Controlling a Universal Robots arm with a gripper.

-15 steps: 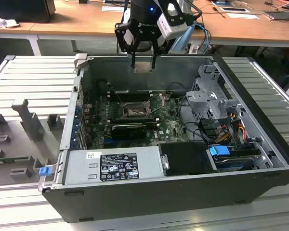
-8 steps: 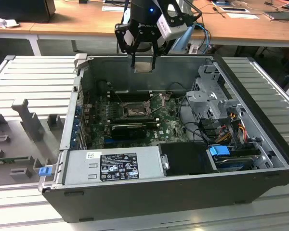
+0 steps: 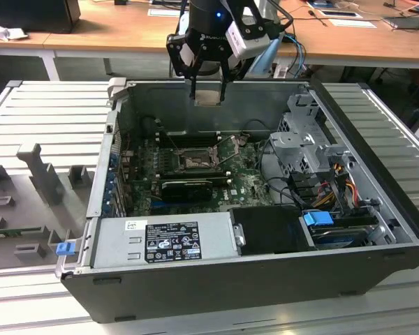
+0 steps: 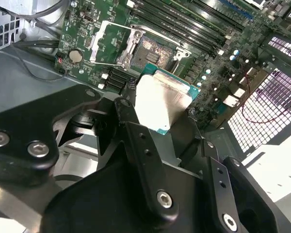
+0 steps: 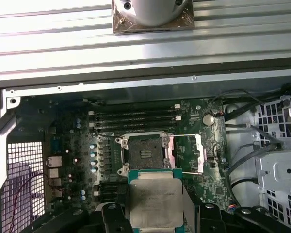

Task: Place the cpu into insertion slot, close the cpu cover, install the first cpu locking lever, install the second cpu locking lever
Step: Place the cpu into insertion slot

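The cpu (image 5: 154,201) is in my gripper (image 3: 208,92), pinched by two opposite edges with its dull silver top facing both wrist views and a thin rim of green carrier showing round it (image 4: 162,99). It hangs clear of everything. In the exterior view it sits high above the open computer case (image 3: 216,272), near the case's far wall, well above the board.

I judge the chip to be light and completely stiff, so weight is no worry. What worries me is slip and damage. The metal lid looks smooth, and I would expect the contact face underneath to be delicate. The edges are the right place to hold it, as the fingers do now, never the flat faces. A firm but modest squeeze should be enough.

Below it the insertion slot (image 5: 144,154) lies bare, a black frame round a dark pin field, with nothing seated in it. Those pins look easy to bend, so I would rate any tilted or sliding contact as risky.

The cpu cover (image 5: 200,154) is swung open and lies beside the slot, with green motherboard (image 5: 211,182) showing through its window. The long black memory slots (image 5: 136,116) run on the far side of the socket. The case lies on its side on the grey ribbed desk (image 3: 49,112).
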